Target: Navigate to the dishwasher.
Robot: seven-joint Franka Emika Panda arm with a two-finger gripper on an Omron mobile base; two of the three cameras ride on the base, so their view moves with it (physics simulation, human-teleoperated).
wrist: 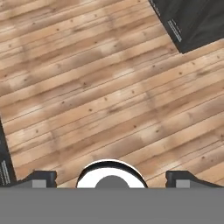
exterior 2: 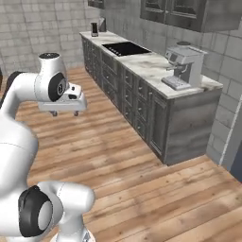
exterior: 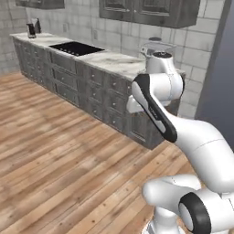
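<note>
Base stands on the warm brown wood-plank floor, angled toward a long run of dark grey lower cabinets under a pale marbled stone countertop. A flat black cooktop is set into the counter mid-run, and a boxy silver coffee machine sits near the close end. The two-finger gripper hangs off the folded white arm, well above the floor and pointing down at bare planks. In the hand view its dark fingertips sit far apart with nothing between them, so we read it as fully spread and empty. We cannot place the dishwasher with confidence: every cabinet front we can read is a framed drawer or door, and none shows clearly as a plain flat panel with a black top strip. A smoother front below the cooktop is too blurred to call. Our judgement is that the dishwasher lies not along that cabinet run but elsewhere, to the right. The coming move is for the base, not the fingers.
</note>
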